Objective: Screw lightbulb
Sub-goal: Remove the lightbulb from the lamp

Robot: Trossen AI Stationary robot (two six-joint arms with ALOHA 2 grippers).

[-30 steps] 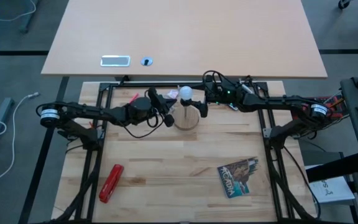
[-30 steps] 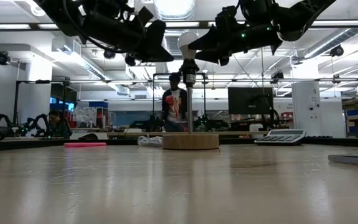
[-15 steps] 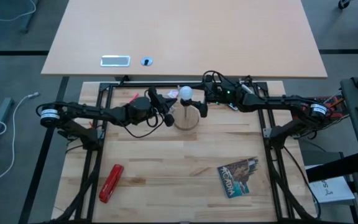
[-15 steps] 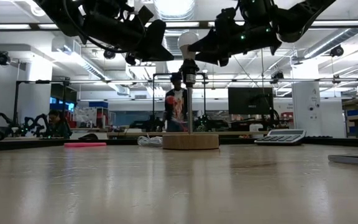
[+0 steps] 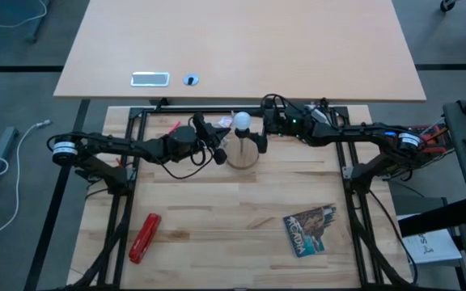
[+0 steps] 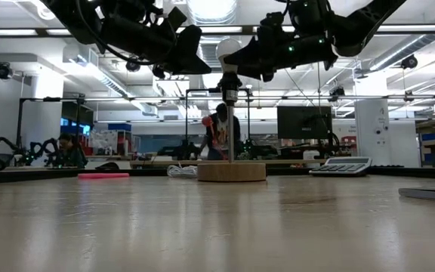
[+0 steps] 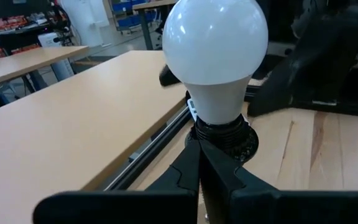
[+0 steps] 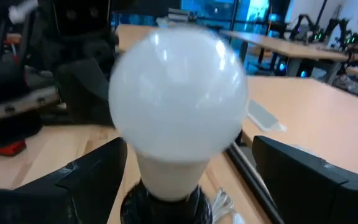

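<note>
From above, we see the lightbulb sitting on top of the black socket, which stands on a round wooden base near the back of the counter. Our left tool waits just beside the base, shut tight with nothing in it. Our right tool is next to the bulb with its fingers spread wide, so the bulb can fit between them for turning.

From low down, the lightbulb stands straight up on the post, so we think it is already sitting in the socket.

In the left wrist view, the shut fingers point at the lightbulb.

In the right wrist view, the lightbulb sits between two wide-open fingers that are not touching it.
</note>
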